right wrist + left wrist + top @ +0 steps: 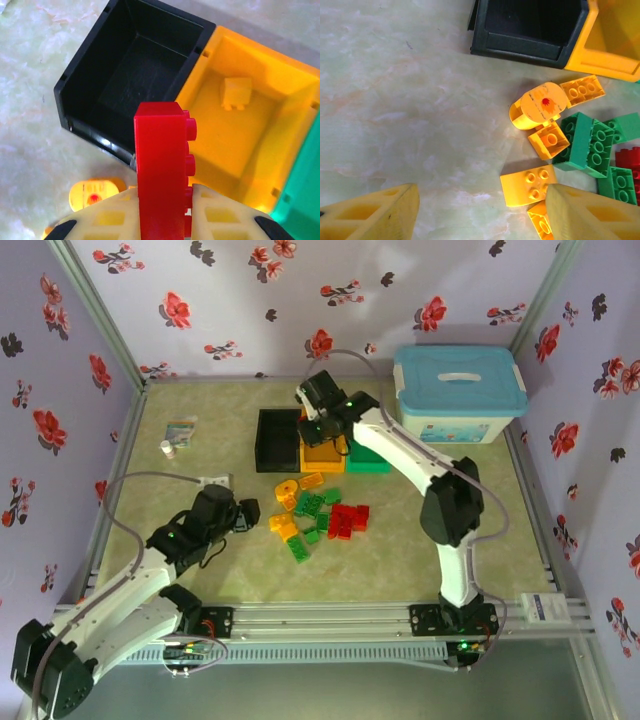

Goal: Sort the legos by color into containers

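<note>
My right gripper [162, 195] is shut on a red lego [161, 160], held upright above the wall between the black bin [82, 75] and the orange bin [280, 150]. One yellow lego [236, 92] lies inside the orange bin. The green bin [302, 200] is at the right end of the row. From above, the right gripper [314, 402] hangs over the containers [322, 452]. The loose legos [315, 512], red, yellow and green, lie in a pile mid-table. My left gripper [485, 215] stands open beside a yellow lego [527, 186], holding nothing.
An orange cylinder [539, 105] lies at the pile's far edge. A large white box with a light-blue lid [460, 390] stands at the back right. A small bottle [168, 449] and a packet [180, 427] sit at the far left.
</note>
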Available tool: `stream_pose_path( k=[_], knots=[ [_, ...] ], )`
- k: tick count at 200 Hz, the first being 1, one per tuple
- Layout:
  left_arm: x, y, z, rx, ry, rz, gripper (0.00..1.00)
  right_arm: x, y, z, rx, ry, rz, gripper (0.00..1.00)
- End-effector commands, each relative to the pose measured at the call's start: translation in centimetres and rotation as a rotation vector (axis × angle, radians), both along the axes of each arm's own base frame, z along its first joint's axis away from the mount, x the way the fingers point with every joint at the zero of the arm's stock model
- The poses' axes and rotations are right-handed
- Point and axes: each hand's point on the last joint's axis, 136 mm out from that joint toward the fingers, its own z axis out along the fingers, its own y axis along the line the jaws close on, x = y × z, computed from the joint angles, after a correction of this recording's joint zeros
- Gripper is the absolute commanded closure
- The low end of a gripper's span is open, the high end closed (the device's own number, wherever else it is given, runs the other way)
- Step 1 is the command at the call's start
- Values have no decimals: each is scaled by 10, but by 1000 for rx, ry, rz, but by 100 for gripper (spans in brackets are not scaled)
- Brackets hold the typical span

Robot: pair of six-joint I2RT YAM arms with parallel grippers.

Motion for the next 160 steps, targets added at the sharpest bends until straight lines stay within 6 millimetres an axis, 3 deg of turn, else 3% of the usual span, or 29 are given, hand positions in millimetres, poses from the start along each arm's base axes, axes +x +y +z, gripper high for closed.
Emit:
stream_pose_path(
  k=[1,74,86,96,106,114,134,160],
  knots=[
    [-10,11,-7,6,24,38,32,4,14,-6,14,60,-3,78],
    [-19,10,-7,-10,23,24,33,29,56,-28,75,90,15,76],
    [-19,3,-3,-13,12,-8,32,31,59,-31,83,95,15,73],
    [-21,-5,1,1,3,-56,32,32,65,-30,105,100,17,64],
    [-22,-11,3,28,0,-89,33,33,70,-20,122,90,16,42],
    [-21,-15,5,47,3,-105,32,34,73,-9,129,67,18,35],
    [-20,-27,9,71,7,-134,32,36,72,21,135,0,-2,23],
    [-20,-45,16,67,-14,-181,32,22,62,54,150,-24,4,24]
  ],
)
